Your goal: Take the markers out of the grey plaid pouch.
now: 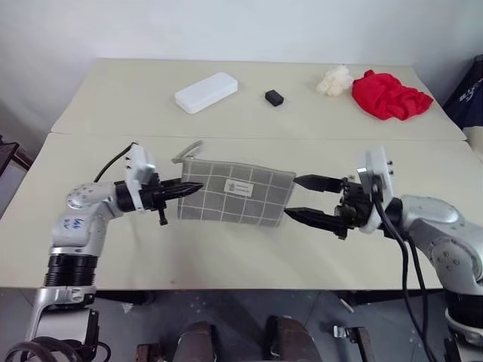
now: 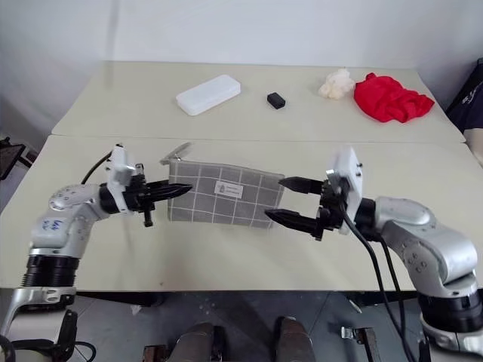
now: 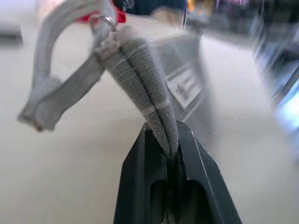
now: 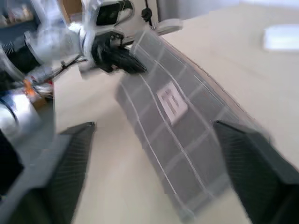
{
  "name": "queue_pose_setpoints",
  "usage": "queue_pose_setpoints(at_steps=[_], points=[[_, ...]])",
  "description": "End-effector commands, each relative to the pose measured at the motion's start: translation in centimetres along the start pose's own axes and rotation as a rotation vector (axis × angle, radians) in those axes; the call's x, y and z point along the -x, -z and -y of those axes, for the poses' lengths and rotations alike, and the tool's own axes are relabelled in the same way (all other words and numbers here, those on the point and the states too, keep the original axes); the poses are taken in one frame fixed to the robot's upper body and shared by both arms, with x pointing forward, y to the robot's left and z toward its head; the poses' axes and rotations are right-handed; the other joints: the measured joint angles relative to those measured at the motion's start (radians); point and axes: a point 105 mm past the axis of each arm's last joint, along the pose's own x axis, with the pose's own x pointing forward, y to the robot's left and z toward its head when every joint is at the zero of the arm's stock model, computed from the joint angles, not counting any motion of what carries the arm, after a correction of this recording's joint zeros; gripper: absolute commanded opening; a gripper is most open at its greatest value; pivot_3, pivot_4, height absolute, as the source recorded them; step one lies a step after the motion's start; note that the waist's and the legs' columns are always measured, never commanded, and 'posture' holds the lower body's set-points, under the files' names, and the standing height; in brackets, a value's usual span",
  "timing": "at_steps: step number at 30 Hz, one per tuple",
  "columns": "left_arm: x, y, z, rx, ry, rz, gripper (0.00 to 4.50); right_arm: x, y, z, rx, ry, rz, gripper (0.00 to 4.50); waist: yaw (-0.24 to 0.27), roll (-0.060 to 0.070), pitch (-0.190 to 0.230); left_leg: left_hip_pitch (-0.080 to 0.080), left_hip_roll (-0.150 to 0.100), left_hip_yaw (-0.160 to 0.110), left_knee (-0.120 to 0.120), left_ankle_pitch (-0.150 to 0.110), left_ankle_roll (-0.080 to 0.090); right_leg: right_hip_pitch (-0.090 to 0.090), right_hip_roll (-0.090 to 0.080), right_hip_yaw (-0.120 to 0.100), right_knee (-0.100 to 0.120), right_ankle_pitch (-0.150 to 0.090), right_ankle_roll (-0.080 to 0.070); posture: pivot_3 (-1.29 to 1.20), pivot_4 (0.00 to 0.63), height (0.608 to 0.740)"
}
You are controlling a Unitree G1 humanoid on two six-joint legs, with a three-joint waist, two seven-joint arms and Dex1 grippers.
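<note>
1. The left claw (image 1: 189, 186) sits at about nine o'clock in the head views. Its black fingers are pressed together, pinching the left end of the grey plaid pouch (image 1: 235, 193). In the left wrist view the fabric edge runs down between the two fingers (image 3: 140, 186).
2. The pouch is held up off the desk (image 1: 226, 264) near the middle of the scene, stretched roughly level. Its face with the small white label (image 1: 239, 188) is turned toward the camera. A loop pull (image 1: 189, 151) sticks out at the pouch's upper left corner, about eleven o'clock from the label.
3. The right claw (image 1: 306, 199) is at about three o'clock and points toward the pouch's right end. Its fingers are spread wide, one above and one below that end. Whether either finger touches the fabric cannot be told. In the right wrist view the pouch lies in the gap between the two fingers (image 4: 252, 158).
4. The markers cannot be seen.
5. Farther back, past a seam across the desk, a white plastic case (image 1: 206, 92) lies at about eleven o'clock.
6. A small black block (image 1: 274, 97) lies near twelve o'clock, apart from the case.
7. At about one o'clock a small cream lump (image 1: 334, 81) lies just beside a crumpled red cloth (image 1: 390, 96).
</note>
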Motion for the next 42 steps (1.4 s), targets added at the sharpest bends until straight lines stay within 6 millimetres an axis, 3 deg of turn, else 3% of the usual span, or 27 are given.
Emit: queue_pose_setpoints(at_steps=[1,5,9,23,26,37,42], points=[[-1.2,-0.6,-0.9,-0.397,-0.068,-0.018,0.00,-1.8,-2.3,0.3,-0.156,0.023,0.066,4.48,-0.002,0.000,0.000,0.000,0.000,0.000,0.000,0.000,0.000,0.000,0.000,0.000,0.000,0.000,0.000,0.00,0.150,0.740],[-1.8,0.3,-0.1,-0.651,-0.033,-0.042,0.00,-3.8,-2.7,0.8,-0.253,0.045,0.030,4.48,-0.005,0.000,0.000,-0.002,0.000,0.001,0.000,0.000,0.001,-0.002,0.000,-0.001,0.000,0.000,0.000,0.00,0.150,0.740],[-2.7,-0.2,0.1,-0.814,-0.036,-0.011,0.00,-5.6,-3.3,0.6,-0.256,0.035,0.022,4.48,-0.003,0.000,0.000,-0.005,0.000,0.002,0.000,-0.001,0.001,-0.005,0.000,-0.001,0.000,0.001,0.001,0.00,0.150,0.740],[-3.9,0.0,1.1,-0.858,-0.011,0.039,0.00,-9.6,-3.7,0.2,-0.238,0.015,0.003,4.48,-0.008,0.000,0.000,-0.016,0.000,0.001,0.004,-0.001,0.003,-0.014,0.000,-0.001,0.001,0.002,0.003,0.00,0.150,0.740],[-3.9,0.0,1.1,-0.860,-0.013,0.041,0.00,-9.9,-3.6,0.4,-0.230,0.022,0.001,3.90,-0.007,0.000,0.000,-0.017,0.000,0.001,0.004,-0.001,0.003,-0.014,0.000,-0.002,0.001,0.002,0.003,0.00,0.150,0.740],[-3.6,-0.2,0.6,-0.805,-0.069,0.054,0.00,-9.4,-4.4,0.8,-0.172,0.021,0.060,0.06,-0.009,0.000,0.000,-0.017,0.000,0.001,0.004,-0.001,0.003,-0.014,0.001,-0.002,0.001,0.002,0.003,0.00,0.150,0.740],[-3.2,-0.9,-0.1,-0.787,-0.112,0.062,0.00,-8.8,-5.1,1.3,-0.119,0.041,0.097,0.03,-0.009,0.000,0.000,-0.017,0.000,0.001,0.004,-0.001,0.003,-0.014,0.001,-0.002,0.001,0.002,0.003,0.00,0.150,0.740]])
